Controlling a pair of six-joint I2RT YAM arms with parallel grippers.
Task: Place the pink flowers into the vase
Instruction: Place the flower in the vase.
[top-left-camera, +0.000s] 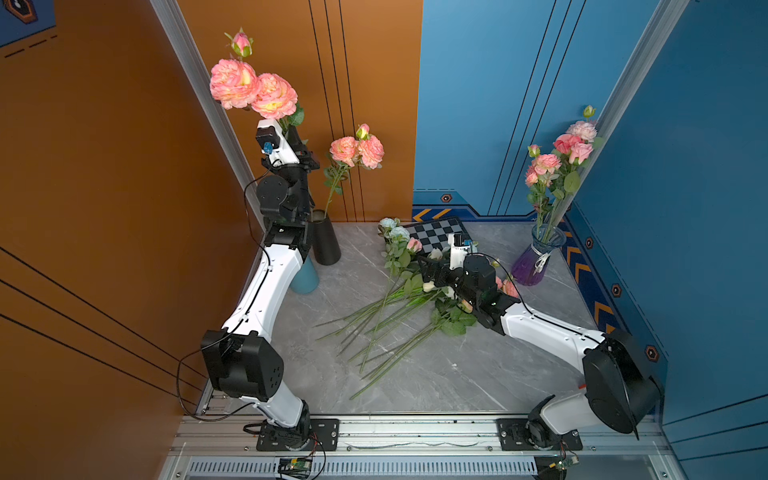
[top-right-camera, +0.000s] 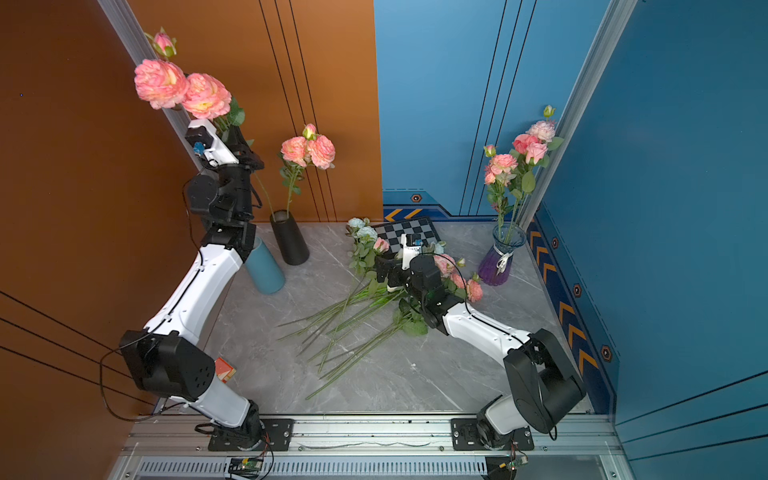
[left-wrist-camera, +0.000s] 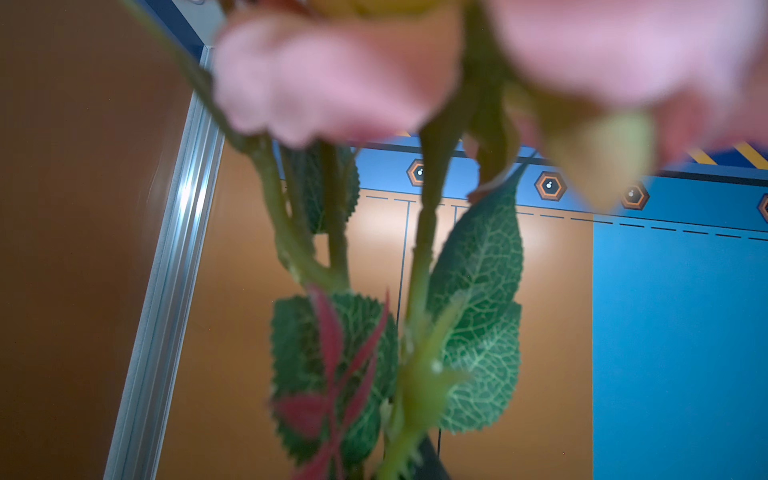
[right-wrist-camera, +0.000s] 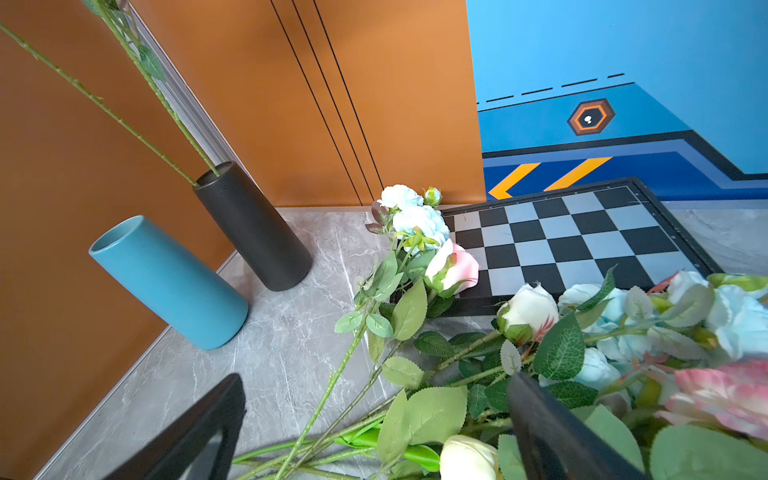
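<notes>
Though aloft, left hand (top-left-camera: 293, 135) tight on stem of pink flowers (top-left-camera: 249, 87); right hand (right-wrist-camera: 376, 399) wide open, empty.

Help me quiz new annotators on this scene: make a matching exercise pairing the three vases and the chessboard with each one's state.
Things: 1 black vase; 2 teal vase; 3 purple glass vase; 4 chessboard.
States: A nothing rising from it; B lies flat, flower heads at its edge; C holds a full bunch of pink flowers; D two long stems stand in it.
Pairs: 1-D, 2-A, 3-C, 4-B.
</notes>
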